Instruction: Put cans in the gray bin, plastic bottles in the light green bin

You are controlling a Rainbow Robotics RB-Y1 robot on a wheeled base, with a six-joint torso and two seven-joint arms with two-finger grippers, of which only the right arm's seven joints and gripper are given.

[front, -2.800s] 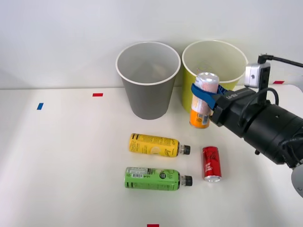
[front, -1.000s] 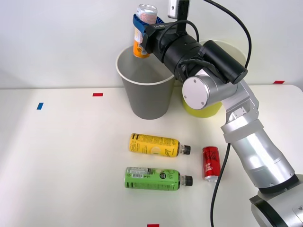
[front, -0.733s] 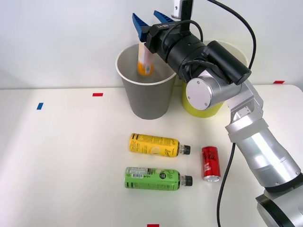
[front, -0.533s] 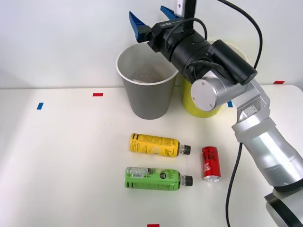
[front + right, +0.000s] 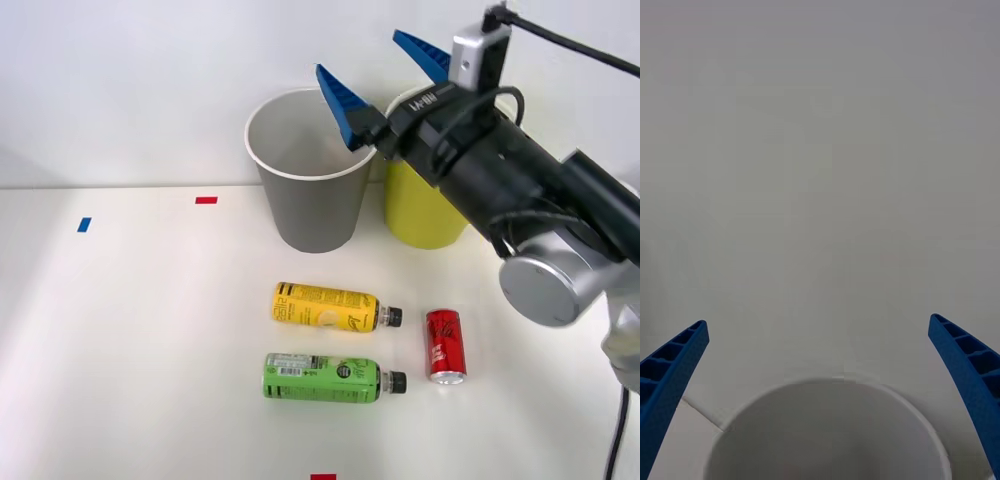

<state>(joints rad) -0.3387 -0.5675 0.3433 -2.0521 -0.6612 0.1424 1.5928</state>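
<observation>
The white table [image 5: 130,340] spreads wide, with the right arm [image 5: 530,215] reaching in over its far side from about three o'clock. The right gripper [image 5: 383,75] hangs in the air, released and spread wide, holding nothing; one blue finger [image 5: 342,103] hovers over the near rim of the gray bin [image 5: 312,170], the other sits higher, above the light green bin [image 5: 425,195]. From the wrist camera the two fingers [image 5: 670,382] frame a round white rim [image 5: 827,390] against the pale wall; I cannot tell which bin that is.

The two bins stand upright side by side at twelve o'clock on the table, the gray one to the left, nearly touching the green. The gray bin's white inside shows a faint shape low down that I cannot make out. The green bin's inside is hidden by the arm.

Nearer, the yellow bottle [image 5: 325,306] lies on its side, long axis left to right, black cap pointing to three o'clock; its label print is too small to read. Just below it, apart, the green bottle [image 5: 322,378] lies the same way, cap to three o'clock, with a white text panel near its base that I cannot read. At the bottles' three o'clock, the red can [image 5: 446,345] lies on its side, long axis running toward six o'clock, silver end nearest; white script runs along it, unreadable.

Small red marks [image 5: 206,200] and a blue mark [image 5: 84,225] are stuck to the table.
</observation>
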